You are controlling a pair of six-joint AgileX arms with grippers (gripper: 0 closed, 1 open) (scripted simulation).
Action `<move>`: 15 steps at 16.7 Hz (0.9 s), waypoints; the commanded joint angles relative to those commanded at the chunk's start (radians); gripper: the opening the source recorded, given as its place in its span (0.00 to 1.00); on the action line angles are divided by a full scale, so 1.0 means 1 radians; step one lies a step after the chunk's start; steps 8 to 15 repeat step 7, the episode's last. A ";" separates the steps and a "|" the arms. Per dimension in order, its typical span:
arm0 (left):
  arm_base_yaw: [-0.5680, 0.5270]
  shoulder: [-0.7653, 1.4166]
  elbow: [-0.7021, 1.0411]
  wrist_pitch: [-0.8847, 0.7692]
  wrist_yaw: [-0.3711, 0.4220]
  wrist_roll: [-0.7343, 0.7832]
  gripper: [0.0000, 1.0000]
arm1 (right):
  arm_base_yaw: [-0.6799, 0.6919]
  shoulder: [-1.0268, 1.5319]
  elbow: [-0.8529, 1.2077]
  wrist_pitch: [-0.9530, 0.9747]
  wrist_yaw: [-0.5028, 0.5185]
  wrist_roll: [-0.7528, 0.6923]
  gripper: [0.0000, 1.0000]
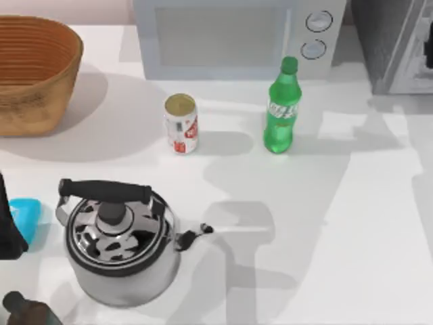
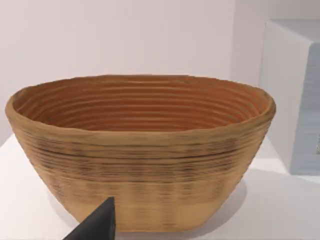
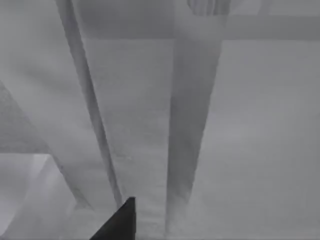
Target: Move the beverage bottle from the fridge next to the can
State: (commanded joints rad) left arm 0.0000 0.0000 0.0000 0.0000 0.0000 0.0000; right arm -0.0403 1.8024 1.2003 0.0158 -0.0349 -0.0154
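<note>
One beverage bottle (image 1: 281,107) stands upright right of one can (image 1: 181,124)

Beverage bottle (image 1: 281,108) stands upright on the surface (image 1: 352,223), right of the can (image 1: 181,123) and apart from it, both just in front of the microwave (image 1: 237,37) at the far edge. Fridge (image 1: 396,44) sits far right beside the microwave, basket (image 1: 34,71) far left. Kettle (image 1: 118,240) is near left, with a dark bottle (image 1: 27,311) at the near-left corner.
</note>
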 joint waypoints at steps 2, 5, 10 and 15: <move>0.000 0.000 0.000 0.000 0.000 0.000 1.00 | 0.002 0.076 0.101 -0.020 0.001 0.000 1.00; 0.000 0.000 0.000 0.000 0.000 0.000 1.00 | 0.002 0.160 0.212 -0.043 0.004 0.001 1.00; 0.000 0.000 0.000 0.000 0.000 0.000 1.00 | 0.001 0.181 0.237 -0.050 0.005 0.002 1.00; 0.000 0.000 0.000 0.000 0.000 0.000 1.00 | 0.001 0.181 0.237 -0.050 0.005 0.002 1.00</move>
